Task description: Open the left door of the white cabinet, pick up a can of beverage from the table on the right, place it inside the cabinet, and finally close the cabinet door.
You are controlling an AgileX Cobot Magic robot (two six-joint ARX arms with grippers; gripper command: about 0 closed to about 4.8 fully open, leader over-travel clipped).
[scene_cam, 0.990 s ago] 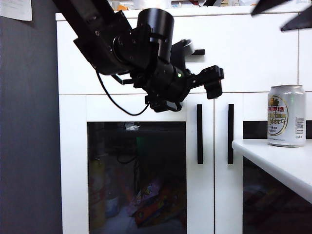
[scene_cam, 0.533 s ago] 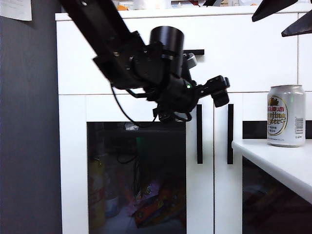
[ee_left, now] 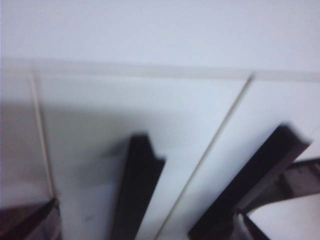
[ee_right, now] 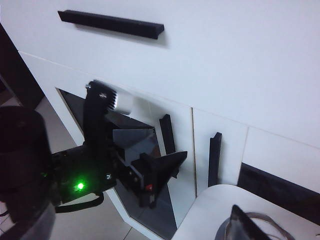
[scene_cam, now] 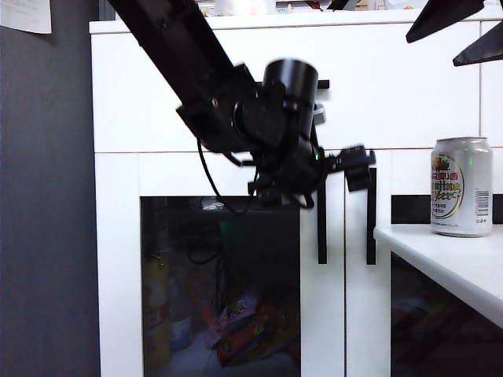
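Left gripper (scene_cam: 355, 166), fingers spread, lines up on the left door (scene_cam: 220, 267) handle (scene_cam: 321, 228); right gripper (scene_cam: 471, 31) waits, fingers spread, above the can of beverage (scene_cam: 461, 187).

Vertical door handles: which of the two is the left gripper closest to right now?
The left door's handle, the bar left of the seam between the doors. The open left gripper hovers by its top end, while the right door's handle lies beyond the seam.

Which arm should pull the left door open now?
Left. The left gripper, jaws open, sits right in front of the left door's handle. The right gripper hangs high above the can, away from both handles.
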